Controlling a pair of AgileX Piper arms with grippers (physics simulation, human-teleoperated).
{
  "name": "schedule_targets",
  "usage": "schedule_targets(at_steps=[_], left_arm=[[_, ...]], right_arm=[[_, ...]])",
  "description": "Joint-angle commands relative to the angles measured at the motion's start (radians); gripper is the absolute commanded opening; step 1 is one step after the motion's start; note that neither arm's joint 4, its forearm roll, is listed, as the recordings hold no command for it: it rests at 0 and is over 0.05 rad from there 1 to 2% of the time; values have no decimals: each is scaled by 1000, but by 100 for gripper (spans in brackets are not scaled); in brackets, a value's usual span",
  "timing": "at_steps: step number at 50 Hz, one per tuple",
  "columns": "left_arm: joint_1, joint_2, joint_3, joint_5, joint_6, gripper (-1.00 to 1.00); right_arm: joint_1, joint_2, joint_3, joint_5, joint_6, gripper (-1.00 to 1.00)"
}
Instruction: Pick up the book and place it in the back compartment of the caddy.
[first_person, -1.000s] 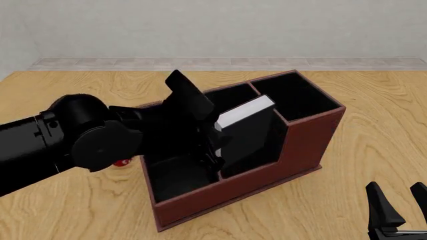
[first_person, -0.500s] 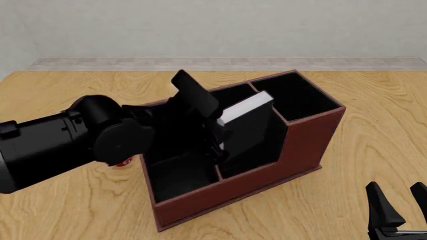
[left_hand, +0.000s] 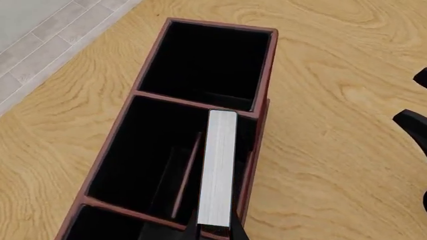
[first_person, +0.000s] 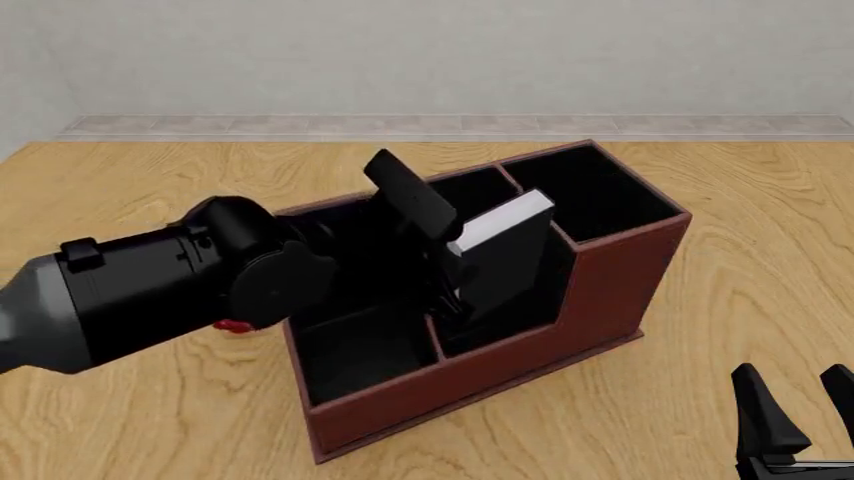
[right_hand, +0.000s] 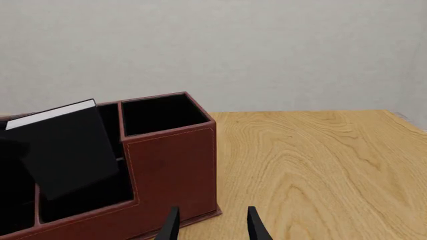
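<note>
The black book (first_person: 505, 258), white page edges (first_person: 502, 220) up, leans tilted in the reddish-brown caddy (first_person: 607, 290). Its lower end is down in the small middle back compartment (first_person: 537, 304), between the low cross divider and the cut-down wall. My left gripper (first_person: 451, 285) is shut on the book's upper part. In the left wrist view the page edges (left_hand: 219, 170) run between the divider (left_hand: 189, 175) and the outer wall (left_hand: 252, 165). My right gripper (first_person: 801, 420) is open and empty near the table's front right. The right wrist view shows the tilted book (right_hand: 67, 150).
The tall square end cell (first_person: 587, 195) lies right of the book and the long end cell (first_person: 354, 350) left of it. A red mug (first_person: 238, 326) peeks out under my left arm, left of the caddy. A pale wall runs along the table's far edge.
My left arm has swung further over the caddy. The book has shifted slightly right, stands more upright and sits lower in the middle cell. The right arm has not moved.
</note>
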Motion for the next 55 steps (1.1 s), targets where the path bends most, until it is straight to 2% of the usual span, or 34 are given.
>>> schedule_targets(at_steps=[1, 29, 30, 55], left_arm=[[2, 21, -1, -30, 7, -100], [27, 71, 39, -97, -1, -100], [27, 71, 40, -97, -2, 100], [34, 75, 62, -122, -4, 100]], right_arm=[[0, 0, 0, 0, 0, 100], [0, 0, 0, 0, 0, 100], [0, 0, 0, 0, 0, 100], [0, 0, 0, 0, 1, 100]])
